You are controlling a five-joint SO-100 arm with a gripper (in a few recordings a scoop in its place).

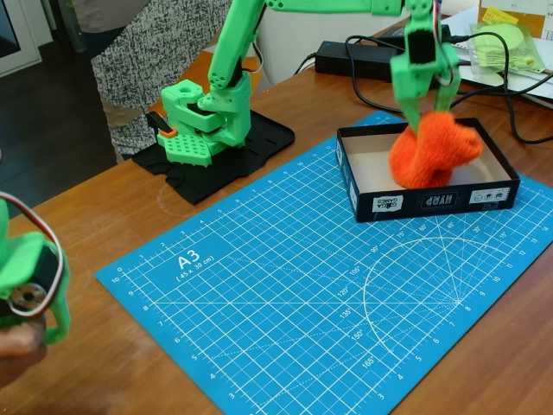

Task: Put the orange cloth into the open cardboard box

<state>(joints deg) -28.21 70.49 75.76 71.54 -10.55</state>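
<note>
Here the open cardboard box (pixel 373 195), black outside with white logos on its near long side, sits on a blue cutting mat (pixel 285 294) on the tabletop and holds the orange cloth (pixel 434 152), which rests on its tan floor. The cloth is a fluffy, bunched lump rising above the box walls. The green claw (pixel 425 111) reaches down from above, its fingers closed on the cloth's top.

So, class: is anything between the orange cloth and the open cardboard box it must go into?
Nothing visible. The orange cloth already hangs inside the open cardboard box, with the claw gripping its top. The box floor around it looks bare.
</note>
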